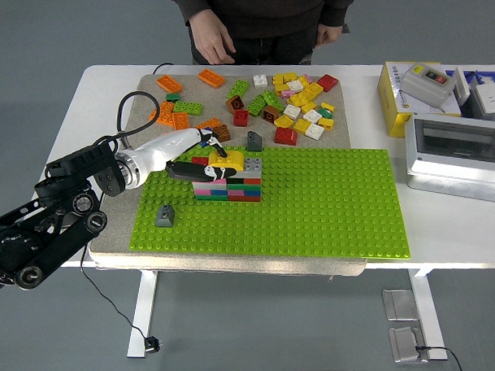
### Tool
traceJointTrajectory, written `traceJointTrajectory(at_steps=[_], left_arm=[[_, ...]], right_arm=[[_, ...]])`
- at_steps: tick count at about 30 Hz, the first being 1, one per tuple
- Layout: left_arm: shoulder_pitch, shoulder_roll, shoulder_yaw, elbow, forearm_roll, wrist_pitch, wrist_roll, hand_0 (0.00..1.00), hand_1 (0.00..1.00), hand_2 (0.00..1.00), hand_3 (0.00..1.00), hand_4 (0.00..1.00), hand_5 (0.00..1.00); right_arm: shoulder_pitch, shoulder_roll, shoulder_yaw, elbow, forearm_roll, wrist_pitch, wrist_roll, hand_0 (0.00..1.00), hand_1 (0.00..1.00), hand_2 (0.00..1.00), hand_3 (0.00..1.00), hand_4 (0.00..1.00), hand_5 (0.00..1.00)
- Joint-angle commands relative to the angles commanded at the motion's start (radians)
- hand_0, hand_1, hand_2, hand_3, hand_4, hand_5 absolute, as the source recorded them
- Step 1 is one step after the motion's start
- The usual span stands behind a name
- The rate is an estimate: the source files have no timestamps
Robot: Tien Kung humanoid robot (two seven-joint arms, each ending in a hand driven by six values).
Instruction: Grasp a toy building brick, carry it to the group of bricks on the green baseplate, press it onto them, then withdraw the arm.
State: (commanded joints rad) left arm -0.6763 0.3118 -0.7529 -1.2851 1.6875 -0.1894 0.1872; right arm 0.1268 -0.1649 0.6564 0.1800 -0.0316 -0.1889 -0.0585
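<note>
brick: yellow brick (230,160), flat, sits on top of stack at its middle, my left hand (201,157) fingers closed round it
stack: brick group (230,181), layered red, green, pink, white, dark, grey brick on top right
baseplate: green baseplate (328,205), flat, studded; stack on its far left part
loose bricks: mixed pile (283,101) beyond baseplate's far edge
</note>
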Motion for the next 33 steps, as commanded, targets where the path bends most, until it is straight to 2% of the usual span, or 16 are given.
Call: traceJointTrajectory(at_steps=[18,33], left_arm=[[0.001,0.01,-0.026,-0.033,-0.017,-0.002,-0.004,0.998,0.972,0.951,0.646,0.854,0.757],[0.006,0.006,-0.049,-0.048,-0.022,0.003,-0.014,0.998,0.97,0.948,0.642,0.855,0.752]], right_arm=[[-0.007,0.0,0.006,0.0,-0.006,-0.002,0.001,0.781,0.711,0.748,0.724,0.544,0.863],[-0.003,0.0,0.009,0.0,-0.013,-0.003,0.0,0.782,0.711,0.748,0.723,0.547,0.866]])
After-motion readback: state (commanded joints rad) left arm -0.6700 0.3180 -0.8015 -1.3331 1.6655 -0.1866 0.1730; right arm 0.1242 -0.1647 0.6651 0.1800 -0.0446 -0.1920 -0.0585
